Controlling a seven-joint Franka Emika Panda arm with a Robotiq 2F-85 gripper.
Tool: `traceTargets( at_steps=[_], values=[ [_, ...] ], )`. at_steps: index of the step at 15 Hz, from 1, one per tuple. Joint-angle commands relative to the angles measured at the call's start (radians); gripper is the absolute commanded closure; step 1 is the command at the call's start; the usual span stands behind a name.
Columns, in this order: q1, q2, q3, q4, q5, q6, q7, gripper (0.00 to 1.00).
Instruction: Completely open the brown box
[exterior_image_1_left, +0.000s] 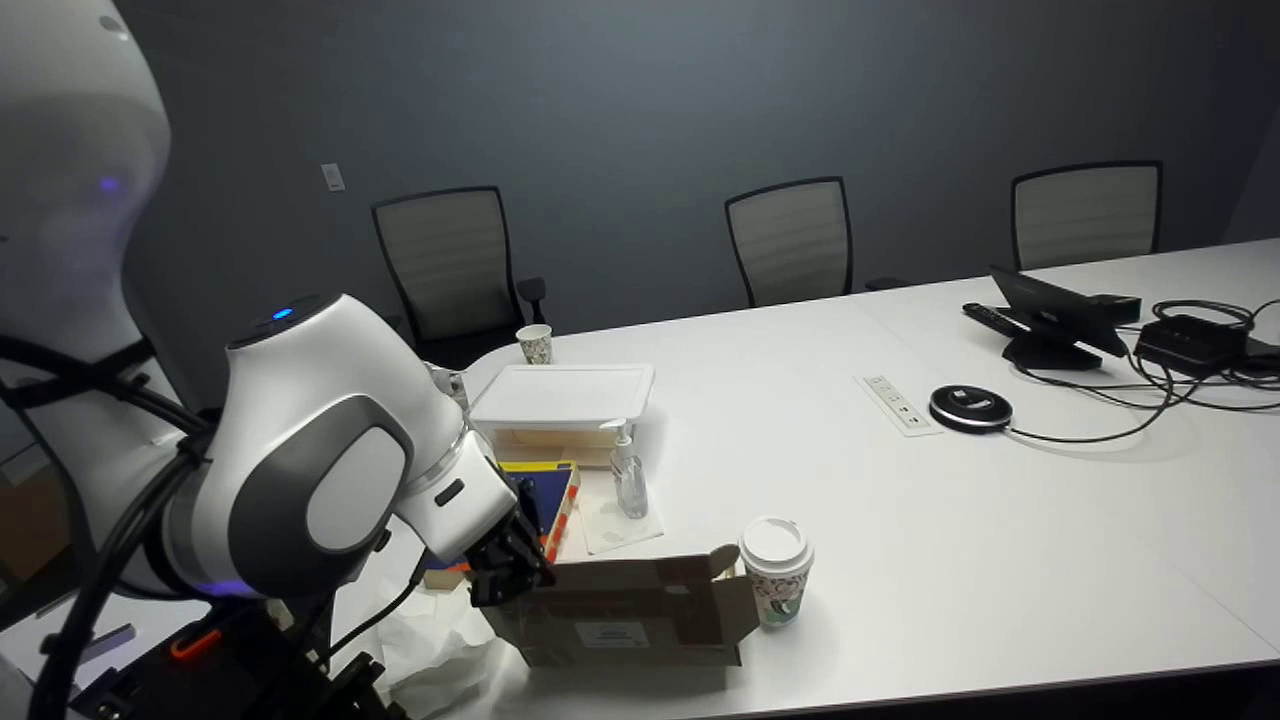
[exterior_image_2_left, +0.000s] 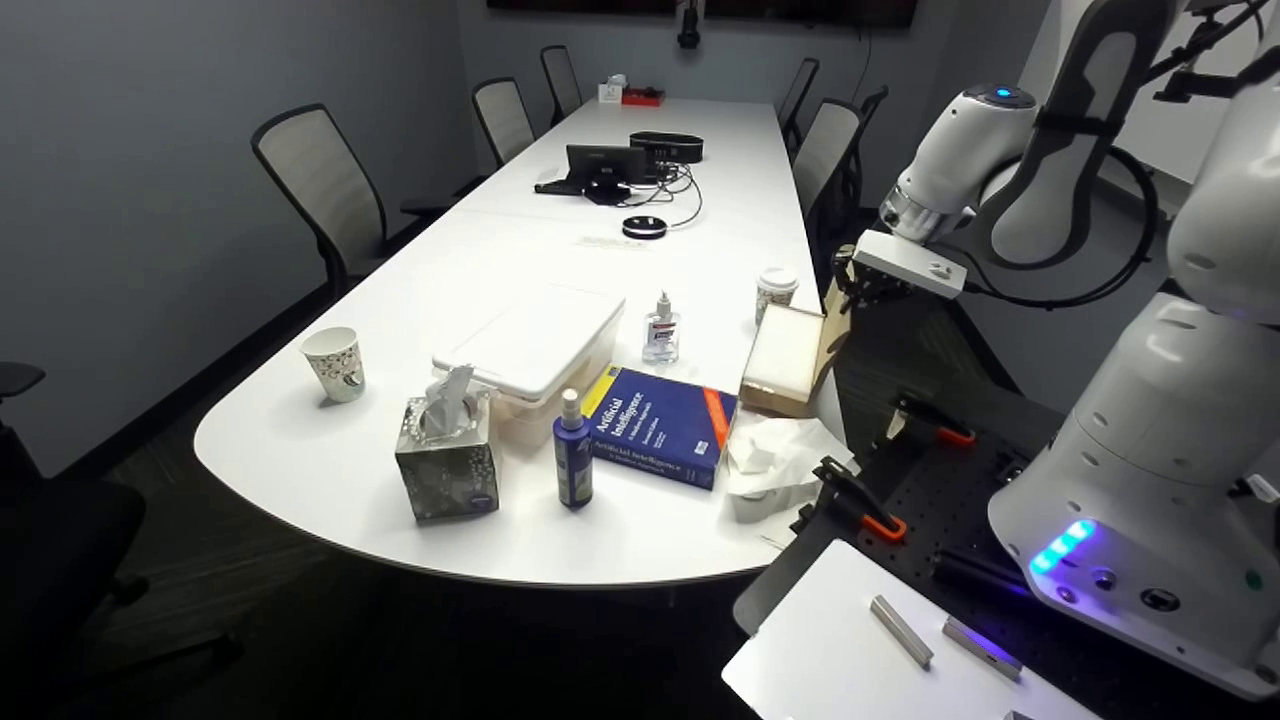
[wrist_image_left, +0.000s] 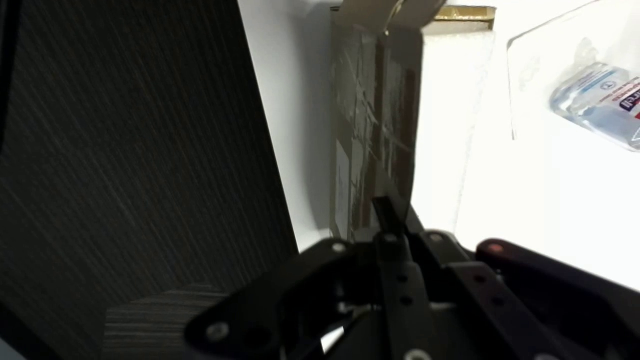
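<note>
The brown box (exterior_image_2_left: 775, 400) stands at the table's edge with its lid (exterior_image_2_left: 836, 325) raised, and white filling (exterior_image_2_left: 787, 348) shows inside. In an exterior view the lid's tan outer face (exterior_image_1_left: 680, 600) faces the camera, with a white label (exterior_image_1_left: 612, 634) low on that side and a bent flap (exterior_image_1_left: 735, 608) at one end. My gripper (exterior_image_1_left: 515, 580) is at the lid's other end, and it also shows in an exterior view (exterior_image_2_left: 850, 280). In the wrist view the fingers (wrist_image_left: 401, 220) are closed together with the lid's edge (wrist_image_left: 407, 125) between them. One fingertip is hidden behind the lid.
A lidded paper cup (exterior_image_1_left: 775, 575) stands close beside the box's flap end. A blue book (exterior_image_2_left: 655, 430), a sanitizer bottle (exterior_image_2_left: 661, 335) and a white container (exterior_image_2_left: 540, 345) are behind the box. Crumpled paper (exterior_image_2_left: 785, 465) lies beside it. The dark floor (wrist_image_left: 150, 150) begins past the table edge.
</note>
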Motion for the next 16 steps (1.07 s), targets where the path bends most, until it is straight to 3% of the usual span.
traceTargets(
  at_steps=[1, 4, 5, 15, 16],
  values=[
    [-0.012, -0.044, 0.007, -0.015, -0.027, 0.000, 0.020, 0.99],
    [0.002, -0.044, -0.003, -0.015, -0.018, 0.000, 0.010, 0.99],
    [0.001, -0.045, -0.002, -0.015, -0.018, 0.000, 0.012, 0.77],
    [0.050, -0.054, -0.023, -0.016, -0.006, -0.022, 0.010, 0.03],
    [0.055, -0.061, -0.016, -0.017, -0.011, -0.036, 0.018, 0.00]
  ],
)
